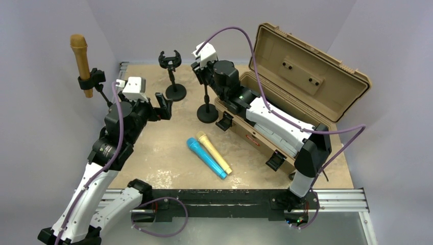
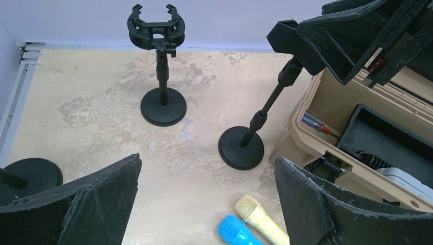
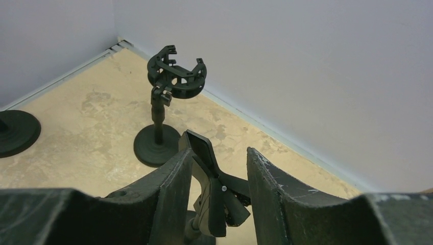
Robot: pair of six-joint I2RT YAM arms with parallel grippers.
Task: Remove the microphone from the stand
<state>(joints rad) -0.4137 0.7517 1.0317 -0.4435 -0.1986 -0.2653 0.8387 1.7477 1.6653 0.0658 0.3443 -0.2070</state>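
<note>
closest to the lens, the left tool (image 2: pixel 207 162) is spread wide and holds nothing; its fingers (image 2: pixel 87 204) frame the bare worktop (image 2: pixel 92 102). the brown microphone (image 1: pixel 80 53) sits upright in the clip (image 1: pixel 91 79) of its stand (image 2: pixel 28 176), to the left of this tool and higher than it, away from where the tool points. ahead of the tool is an empty stand (image 2: pixel 162 104), and to its right a tilted stand (image 2: pixel 241 148). the bare clip of that tilted stand lies between the fingers of the right tool (image 3: pixel 218 158). these fingers are near together, but i cannot tell if they press it.

i think the main danger is tipping. the microphone is high, the base is small and no tool holds it down, so a sideways pull could bring the whole stand over. when turning left, the arm may also knock the stem. just below the left tool lie a blue microphone (image 2: pixel 235 229) and a yellow microphone (image 2: pixel 258 217); taking one of these would be a mistake.
</note>
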